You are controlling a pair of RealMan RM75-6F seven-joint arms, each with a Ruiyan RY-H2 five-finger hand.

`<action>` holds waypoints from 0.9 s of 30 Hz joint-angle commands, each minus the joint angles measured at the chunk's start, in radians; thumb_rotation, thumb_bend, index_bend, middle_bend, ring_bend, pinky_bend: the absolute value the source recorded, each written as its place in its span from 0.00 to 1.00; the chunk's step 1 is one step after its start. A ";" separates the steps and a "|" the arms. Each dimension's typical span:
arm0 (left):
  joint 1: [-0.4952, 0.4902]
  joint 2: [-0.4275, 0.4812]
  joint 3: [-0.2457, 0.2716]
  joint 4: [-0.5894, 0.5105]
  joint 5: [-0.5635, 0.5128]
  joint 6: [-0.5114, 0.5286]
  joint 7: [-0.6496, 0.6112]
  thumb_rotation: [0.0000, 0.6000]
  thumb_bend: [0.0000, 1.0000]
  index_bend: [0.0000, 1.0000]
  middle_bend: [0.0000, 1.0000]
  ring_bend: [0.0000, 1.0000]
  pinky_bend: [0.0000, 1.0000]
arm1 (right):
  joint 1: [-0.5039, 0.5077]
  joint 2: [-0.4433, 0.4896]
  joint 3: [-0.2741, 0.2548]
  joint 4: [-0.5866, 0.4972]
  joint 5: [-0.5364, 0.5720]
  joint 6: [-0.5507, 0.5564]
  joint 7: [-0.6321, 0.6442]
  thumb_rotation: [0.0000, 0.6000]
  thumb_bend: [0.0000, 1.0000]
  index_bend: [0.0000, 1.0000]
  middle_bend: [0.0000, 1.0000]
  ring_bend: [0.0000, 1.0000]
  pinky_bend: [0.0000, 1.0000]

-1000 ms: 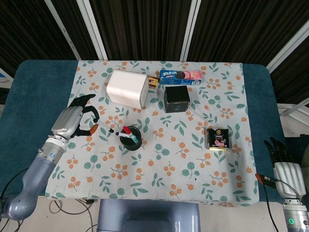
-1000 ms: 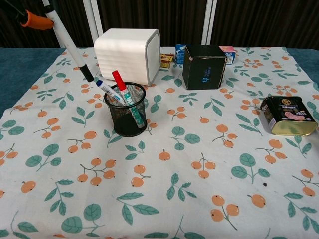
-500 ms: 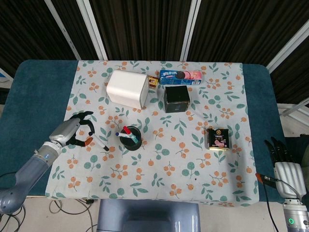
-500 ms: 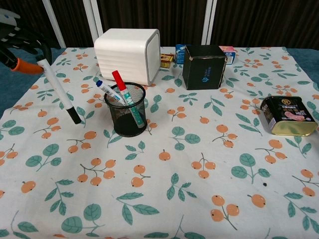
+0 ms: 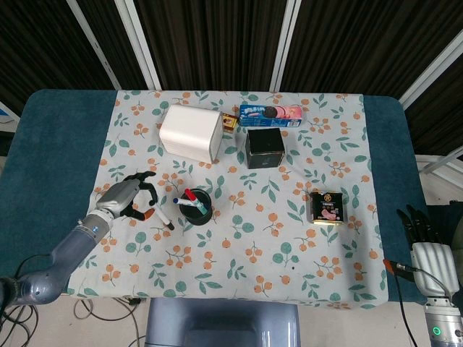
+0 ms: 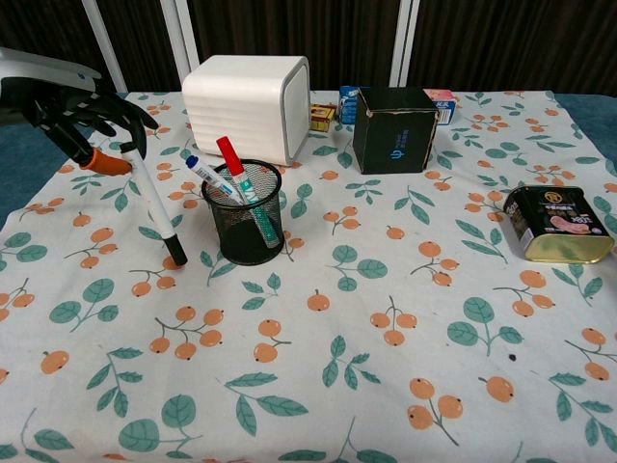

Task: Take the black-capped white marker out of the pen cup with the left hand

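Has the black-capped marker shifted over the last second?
Yes. The black-capped marker came down and toward the pen cup; its cap now sits at the tablecloth beside the cup.

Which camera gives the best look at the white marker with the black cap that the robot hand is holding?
The chest view. There the marker shows full length, slanting down from the left robot hand, its black cap at the tablecloth. In the head view the marker is small and partly hidden by the robot hand.

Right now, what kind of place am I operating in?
Probably a lab test bench: a table with a leaf-print cloth, a mesh pen cup and tinned meat staged before dark corrugated panels.
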 commanded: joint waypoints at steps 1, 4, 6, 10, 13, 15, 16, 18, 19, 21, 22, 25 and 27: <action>-0.031 -0.017 0.013 0.011 -0.039 -0.007 0.028 1.00 0.43 0.51 0.06 0.00 0.00 | 0.000 0.000 0.000 0.001 -0.001 0.002 0.001 1.00 0.18 0.09 0.00 0.03 0.21; -0.051 -0.021 0.025 0.010 -0.070 0.002 0.050 1.00 0.42 0.50 0.05 0.00 0.00 | 0.000 0.000 0.001 0.001 0.000 0.002 0.004 1.00 0.18 0.09 0.00 0.03 0.21; -0.063 -0.023 0.034 0.011 -0.093 0.005 0.063 1.00 0.40 0.49 0.05 0.00 0.00 | 0.000 0.000 0.001 0.002 0.000 0.001 0.005 1.00 0.18 0.09 0.00 0.03 0.21; -0.091 -0.038 0.047 0.021 -0.142 0.009 0.087 1.00 0.38 0.48 0.04 0.00 0.00 | -0.001 0.000 -0.001 0.001 -0.002 0.001 0.003 1.00 0.18 0.09 0.00 0.03 0.21; -0.097 -0.060 0.049 0.031 -0.136 0.043 0.102 1.00 0.34 0.44 0.04 0.00 0.00 | -0.001 0.000 0.001 0.001 0.000 0.002 0.003 1.00 0.18 0.09 0.00 0.03 0.21; -0.098 -0.067 0.049 0.032 -0.135 0.056 0.107 1.00 0.29 0.41 0.04 0.00 0.00 | -0.001 0.000 0.000 0.001 0.001 0.001 0.003 1.00 0.18 0.09 0.00 0.03 0.21; -0.100 -0.070 0.049 0.033 -0.136 0.065 0.112 1.00 0.27 0.37 0.03 0.00 0.00 | -0.001 -0.001 0.000 0.002 0.000 0.001 0.003 1.00 0.18 0.09 0.00 0.03 0.21; -0.104 -0.075 0.050 0.031 -0.137 0.085 0.126 1.00 0.23 0.31 0.03 0.00 0.00 | -0.001 -0.001 0.000 0.002 -0.001 0.001 0.002 1.00 0.18 0.09 0.00 0.03 0.21; -0.105 -0.077 0.049 0.030 -0.137 0.097 0.132 1.00 0.22 0.28 0.03 0.00 0.00 | -0.001 -0.001 0.000 0.002 -0.001 0.002 0.002 1.00 0.18 0.09 0.00 0.03 0.21; -0.105 -0.080 0.042 0.024 -0.135 0.125 0.139 1.00 0.20 0.24 0.03 0.00 0.00 | -0.001 0.000 0.000 0.001 0.000 0.001 0.003 1.00 0.18 0.09 0.00 0.03 0.21; -0.103 -0.080 0.037 0.020 -0.133 0.139 0.140 1.00 0.20 0.22 0.03 0.00 0.00 | -0.001 0.000 0.000 0.001 0.000 0.001 0.004 1.00 0.18 0.09 0.00 0.03 0.21; -0.089 -0.076 0.014 0.001 -0.108 0.202 0.135 1.00 0.20 0.20 0.03 0.00 0.00 | -0.001 0.000 -0.001 0.002 -0.001 -0.001 0.004 1.00 0.18 0.09 0.00 0.03 0.21; -0.074 -0.068 0.005 -0.013 -0.077 0.246 0.136 1.00 0.20 0.19 0.03 0.00 0.00 | -0.001 0.000 -0.001 0.001 0.000 -0.002 0.004 1.00 0.18 0.09 0.00 0.03 0.21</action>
